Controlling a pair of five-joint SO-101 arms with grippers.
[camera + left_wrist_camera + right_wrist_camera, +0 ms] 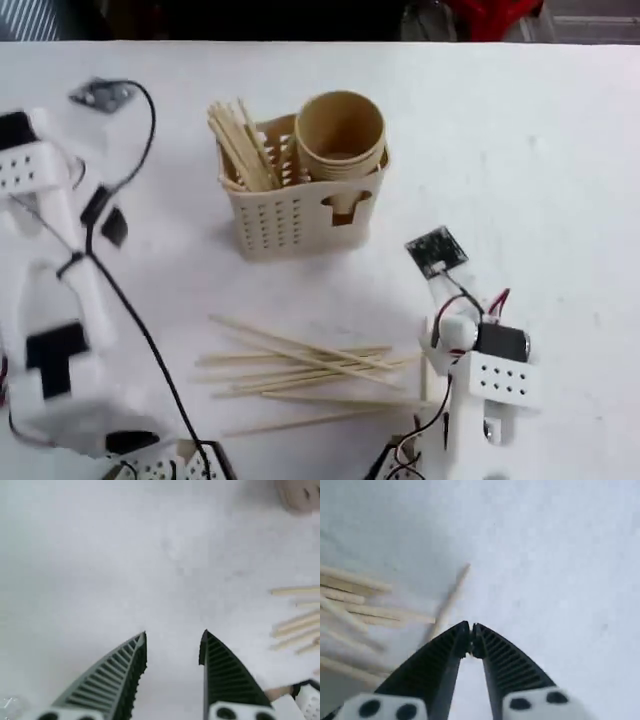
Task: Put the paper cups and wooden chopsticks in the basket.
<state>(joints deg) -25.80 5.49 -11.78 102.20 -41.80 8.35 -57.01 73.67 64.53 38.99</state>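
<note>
On the white table (520, 130), toward its far middle, stands the pale perforated basket (290, 225). The stacked paper cups (340, 135) sit upright in one of its compartments. A bundle of wooden chopsticks (240, 145) leans in the compartment beside them, its ends sticking out above the rim. Nearer the arms, well apart from the basket, a loose pile of chopsticks (300, 370) lies flat on the table, the sticks crossing one another at shallow angles.

The right arm (490, 370) is just beside one end of this pile. Its wrist view shows the right gripper (471, 627) with the tips of its fingers pressed together and nothing visible between them. A single chopstick (452, 597) lies on the table right by the tips, apart from the rest of the pile, and its near end passes behind one finger.

The left arm (50, 330) is at the other side of the table, with a black cable (130, 300) trailing along it. The left gripper (174, 632) hangs over bare table with its fingers spread apart and nothing between them, and the ends of the loose pile lie off to one side of it.
</note>
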